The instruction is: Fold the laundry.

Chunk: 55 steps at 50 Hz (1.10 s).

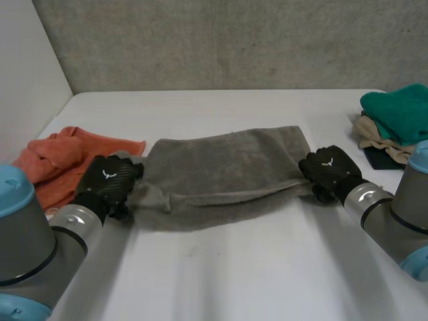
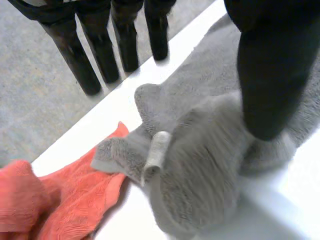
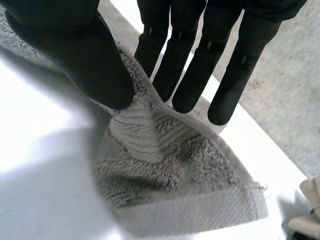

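Note:
A grey towel (image 1: 221, 170) lies folded lengthwise across the middle of the white table (image 1: 221, 267). My left hand (image 1: 107, 180) is at its left end. In the left wrist view its fingers (image 2: 100, 45) stand straight and apart from the thumb (image 2: 270, 75), open, and the bunched towel end (image 2: 200, 175) lies loose under the palm. My right hand (image 1: 328, 170) is at the towel's right end. In the right wrist view its thumb (image 3: 75, 50) and straight fingers (image 3: 195, 65) pinch the towel corner (image 3: 135, 130) between them.
An orange cloth (image 1: 60, 157) lies crumpled just left of the left hand, touching the towel end (image 2: 65, 200). At the far right, a teal cloth (image 1: 401, 110) sits on a beige one (image 1: 381, 137). A wall runs along the table's left and back.

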### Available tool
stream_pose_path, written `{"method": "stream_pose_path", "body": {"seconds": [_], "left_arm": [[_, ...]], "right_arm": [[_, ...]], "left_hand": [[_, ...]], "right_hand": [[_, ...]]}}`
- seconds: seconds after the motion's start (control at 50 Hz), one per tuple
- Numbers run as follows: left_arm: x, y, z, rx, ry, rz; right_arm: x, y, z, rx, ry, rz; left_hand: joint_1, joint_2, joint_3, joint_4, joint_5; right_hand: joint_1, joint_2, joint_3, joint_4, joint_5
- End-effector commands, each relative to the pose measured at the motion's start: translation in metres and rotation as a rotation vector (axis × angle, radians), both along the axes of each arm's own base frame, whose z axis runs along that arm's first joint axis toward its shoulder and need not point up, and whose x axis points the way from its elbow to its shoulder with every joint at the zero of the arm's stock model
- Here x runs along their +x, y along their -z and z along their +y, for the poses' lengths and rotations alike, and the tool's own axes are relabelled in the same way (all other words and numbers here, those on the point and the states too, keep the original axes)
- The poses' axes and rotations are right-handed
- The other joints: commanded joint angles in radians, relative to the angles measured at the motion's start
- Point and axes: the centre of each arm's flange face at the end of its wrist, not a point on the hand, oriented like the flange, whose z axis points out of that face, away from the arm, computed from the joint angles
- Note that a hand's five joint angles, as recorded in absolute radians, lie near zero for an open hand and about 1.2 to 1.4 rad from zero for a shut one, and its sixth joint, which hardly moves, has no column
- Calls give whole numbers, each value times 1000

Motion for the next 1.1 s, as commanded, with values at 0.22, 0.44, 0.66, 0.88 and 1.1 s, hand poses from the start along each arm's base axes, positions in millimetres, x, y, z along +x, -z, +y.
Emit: {"method": "stream_pose_path", "body": {"seconds": [0.22, 0.44, 0.66, 0.88, 1.1], "left_arm": [[-13, -34, -16, 236, -68, -112], [-23, -7, -40, 330, -42, -108], [-30, 12, -55, 368, -22, -103], [-22, -37, -58, 289, -66, -86], [22, -191, 3, -14, -132, 37]], "right_arm": [[0, -6, 12, -29, -1, -8], [-7, -3, 6, -28, 21, 11], [-5, 1, 4, -30, 9, 42], [-6, -32, -1, -93, 11, 153], [-40, -197, 13, -313, 118, 178]], "left_hand": [[-176, -249, -254, -242, -244], [-84, -157, -162, -150, -152], [464, 391, 386, 398, 396], [1046, 973, 968, 980, 978], [1046, 973, 968, 980, 978]], "right_hand": [[297, 222, 208, 200, 245], [297, 222, 208, 200, 245], [297, 222, 208, 200, 245], [297, 222, 208, 200, 245], [297, 222, 208, 200, 245]]}}
